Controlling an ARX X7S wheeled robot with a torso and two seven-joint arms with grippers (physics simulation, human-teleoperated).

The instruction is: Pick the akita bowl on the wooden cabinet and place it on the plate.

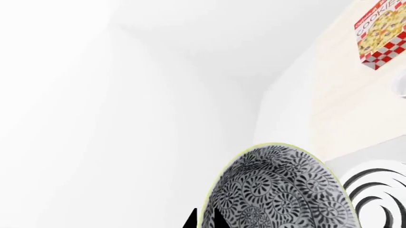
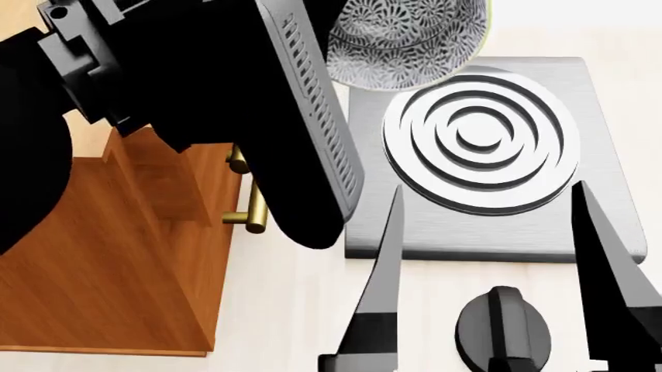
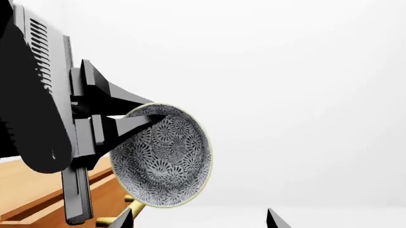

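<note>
The akita bowl (image 2: 408,43) (image 3: 161,156) hangs in the air, tilted on its side, above the far edge of the stove. My left gripper (image 3: 154,110) (image 1: 204,216) is shut on its pale rim, one finger inside and one outside. The dark-patterned inside of the bowl (image 1: 279,190) shows at the bottom of the left wrist view. The wooden cabinet (image 2: 114,256) (image 3: 32,185) stands at the left, below my left arm (image 2: 207,93). My right gripper (image 2: 486,188) (image 3: 198,218) is open over the stove with nothing between its fingers. The plate is out of view.
A grey square stove (image 2: 600,116) with a ring burner (image 2: 481,139) and a black knob (image 2: 504,329) lies right of the cabinet. A brass handle (image 2: 248,213) sticks out of the cabinet front. A cookie box (image 1: 381,35) stands on the pale counter.
</note>
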